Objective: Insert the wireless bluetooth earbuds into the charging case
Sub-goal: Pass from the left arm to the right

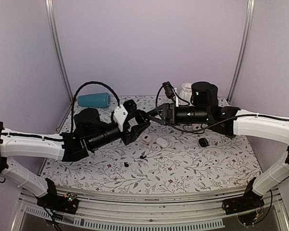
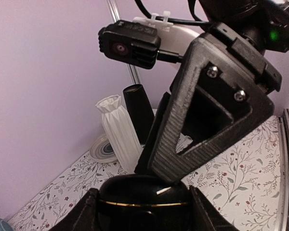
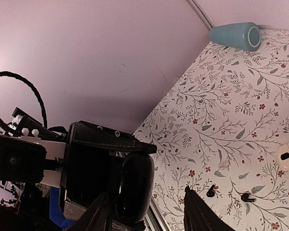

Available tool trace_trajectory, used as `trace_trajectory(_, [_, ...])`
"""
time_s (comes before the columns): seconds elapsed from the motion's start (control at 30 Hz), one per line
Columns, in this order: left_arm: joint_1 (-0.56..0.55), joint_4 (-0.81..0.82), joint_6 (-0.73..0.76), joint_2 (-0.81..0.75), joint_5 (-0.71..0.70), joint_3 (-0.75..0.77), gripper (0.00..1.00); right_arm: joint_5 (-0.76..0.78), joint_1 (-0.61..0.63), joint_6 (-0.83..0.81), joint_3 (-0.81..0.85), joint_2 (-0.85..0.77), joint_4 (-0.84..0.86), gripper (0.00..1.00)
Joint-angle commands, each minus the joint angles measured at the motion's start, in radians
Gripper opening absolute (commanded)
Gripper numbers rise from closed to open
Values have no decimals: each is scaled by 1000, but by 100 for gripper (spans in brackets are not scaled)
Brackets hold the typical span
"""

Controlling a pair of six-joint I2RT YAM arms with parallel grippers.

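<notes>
The charging case, a glossy black pebble with a thin gold seam, sits between the fingers of my left gripper, which is shut on it above the table. My right gripper faces it from the other side. Its jaws stand apart around the case, with a clear gap on one side, and one ribbed finger rests on the case's top. The grippers meet at mid-table, the left gripper against the right gripper. Two earbuds lie on the cloth below, and both earbuds show in the right wrist view.
Two white pebble-like items lie near the grippers. A black oval lump sits to the right. At the back are a teal vase on its side, a white ribbed vase and a black cylinder. A striped dish lies beside the white vase.
</notes>
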Motion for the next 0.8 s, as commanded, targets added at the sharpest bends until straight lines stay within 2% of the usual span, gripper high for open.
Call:
trace_trajectory(0.0, [-22,-5,27,23,-8,43,13,-20,11,-8,24,19,-26,46])
trace_trajectory(0.3, [-30,-24,29,60,-29,79,13,-63,12,-11,37,33,-41,30])
trace_trajectory(0.4, [-31,-28,28,69,-35,86,14,-71,12,-11,38,32,-47,22])
trace_trajectory(0.53, [-30,-33,23,78,-36,93,19,-59,12,-14,37,23,-56,5])
trace_trajectory(0.6, [-31,-35,15,78,-40,95,29,-41,13,-16,37,16,-65,4])
trace_trajectory(0.67, [-30,-37,4,77,-46,93,49,-29,13,-25,39,12,-70,3])
trace_trajectory(0.77, [-29,-42,-17,70,-59,92,70,-5,12,-43,37,1,-76,3])
